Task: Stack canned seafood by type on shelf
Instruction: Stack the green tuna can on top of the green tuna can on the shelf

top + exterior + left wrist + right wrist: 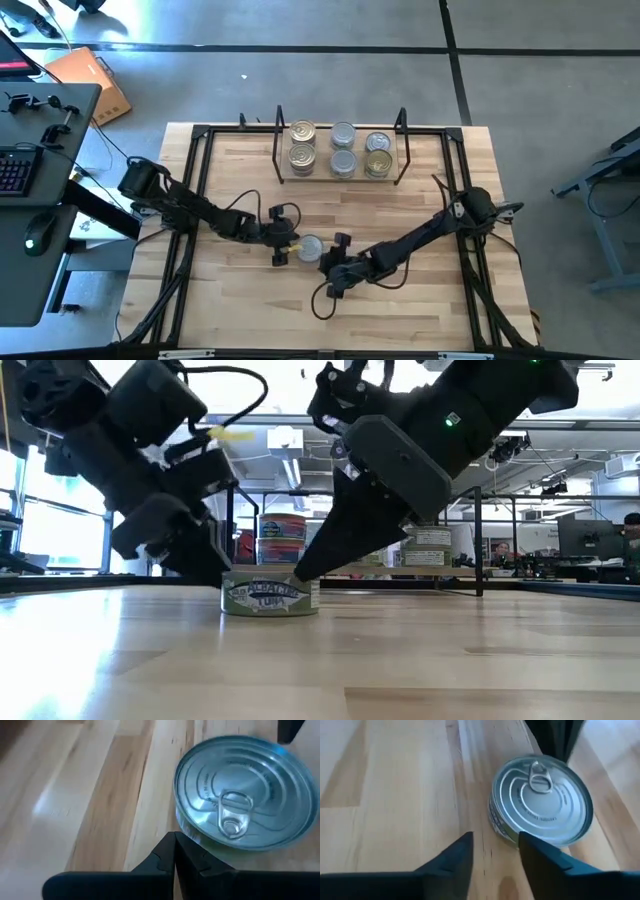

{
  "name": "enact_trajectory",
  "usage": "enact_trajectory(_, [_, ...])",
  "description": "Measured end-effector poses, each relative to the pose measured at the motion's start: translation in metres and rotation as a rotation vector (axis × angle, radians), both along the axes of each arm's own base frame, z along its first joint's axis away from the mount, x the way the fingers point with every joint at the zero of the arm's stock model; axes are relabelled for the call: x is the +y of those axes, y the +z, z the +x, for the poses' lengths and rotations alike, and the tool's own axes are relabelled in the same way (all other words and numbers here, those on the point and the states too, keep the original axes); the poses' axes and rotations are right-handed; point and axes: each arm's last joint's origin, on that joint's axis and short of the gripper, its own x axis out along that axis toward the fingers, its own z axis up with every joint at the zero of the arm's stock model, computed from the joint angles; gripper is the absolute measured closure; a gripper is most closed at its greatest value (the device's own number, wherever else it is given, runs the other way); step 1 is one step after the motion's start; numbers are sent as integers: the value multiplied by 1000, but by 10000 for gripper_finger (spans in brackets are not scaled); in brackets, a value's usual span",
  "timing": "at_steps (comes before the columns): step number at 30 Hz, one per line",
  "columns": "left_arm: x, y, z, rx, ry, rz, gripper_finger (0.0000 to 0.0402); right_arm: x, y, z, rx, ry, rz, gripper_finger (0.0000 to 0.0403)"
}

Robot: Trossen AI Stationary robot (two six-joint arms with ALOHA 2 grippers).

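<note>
A short tuna can [310, 248] with a silver pull-tab lid stands upright on its base on the wooden table, near the middle. My left gripper [285, 245] is shut, its tips at the can's left side. My right gripper [330, 262] is open at the can's right near side, and the can [540, 805] lies ahead of its fingers, not between them. The shelf [340, 180] stands at the far side with several cans on it, with gold lids [302, 132] and silver lids [343, 135]. My left gripper's shut fingertips [175, 845] slant down from the table's left, right at the can's side wall [186, 831]; whether they touch it I cannot tell. My right gripper slants down from the right near side, with one fingertip [530, 842] close against the can's wall [501, 831]; touch cannot be told.
Black frame rails [195, 190] run along the table's left, right and far sides. A cable loop [325, 300] sticks out from the right arm's wrist. A desk with a keyboard [15, 170] stands beyond the table's left edge. Bare wood lies between the can and the shelf.
</note>
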Motion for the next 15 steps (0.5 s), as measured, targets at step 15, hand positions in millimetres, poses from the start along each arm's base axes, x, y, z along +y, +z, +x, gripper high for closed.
enact_trajectory(15, [2,22,2,-109,-8,-35,402,10,3,0,-25,121,-89,181])
